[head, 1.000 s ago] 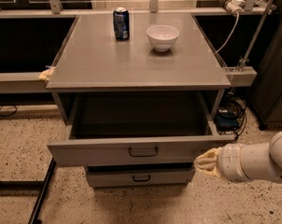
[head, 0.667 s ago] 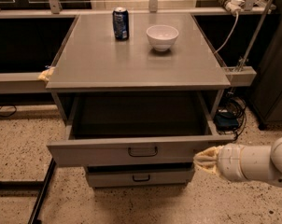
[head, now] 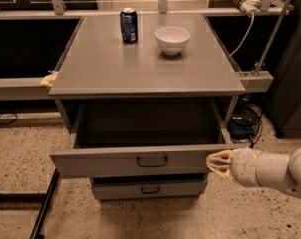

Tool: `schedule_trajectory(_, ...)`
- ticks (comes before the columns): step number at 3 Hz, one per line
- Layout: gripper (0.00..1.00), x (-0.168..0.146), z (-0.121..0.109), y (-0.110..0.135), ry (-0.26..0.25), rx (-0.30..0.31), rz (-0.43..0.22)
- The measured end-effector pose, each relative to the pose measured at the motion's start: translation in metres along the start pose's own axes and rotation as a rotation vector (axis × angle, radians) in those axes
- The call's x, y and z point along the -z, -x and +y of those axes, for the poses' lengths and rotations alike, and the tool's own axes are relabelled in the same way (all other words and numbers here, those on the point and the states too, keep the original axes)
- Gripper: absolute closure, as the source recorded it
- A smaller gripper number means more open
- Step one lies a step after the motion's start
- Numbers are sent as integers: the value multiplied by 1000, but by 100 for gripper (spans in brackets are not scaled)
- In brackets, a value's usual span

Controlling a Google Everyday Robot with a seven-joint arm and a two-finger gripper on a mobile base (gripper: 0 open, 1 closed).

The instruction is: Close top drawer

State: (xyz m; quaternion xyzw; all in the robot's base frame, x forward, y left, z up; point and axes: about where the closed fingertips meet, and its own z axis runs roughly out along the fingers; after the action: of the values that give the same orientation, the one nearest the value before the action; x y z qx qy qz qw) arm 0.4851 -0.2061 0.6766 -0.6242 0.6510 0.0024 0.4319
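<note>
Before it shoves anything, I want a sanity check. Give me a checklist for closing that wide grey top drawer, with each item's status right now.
1. Wide grey metal top drawer needs closing: ok, pulled well out.
2. The gripper is at the drawer front: ok, at its right end; contact cannot tell.
3. Push point centred: not ok, far right of the dark loop handle.
4. Nothing sticks out of the drawer: ok, nothing shows above the rim.
5. Blue drink can and white bowl safe: ok, both upright, far back on the cabinet top.
</note>
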Motion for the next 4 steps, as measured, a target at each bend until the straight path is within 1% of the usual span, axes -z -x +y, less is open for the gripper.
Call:
schedule_trajectory(1,100,-12,-14,-13,-30,1,6)
schedule_trajectory(2,100,-26,-30,-23,-45,-4,13)
schedule_trajectory(3,100,-41,-51,-30,-51,-10,16)
schedule_trajectory(4,100,-58,-69,-36,-44,-17,23)
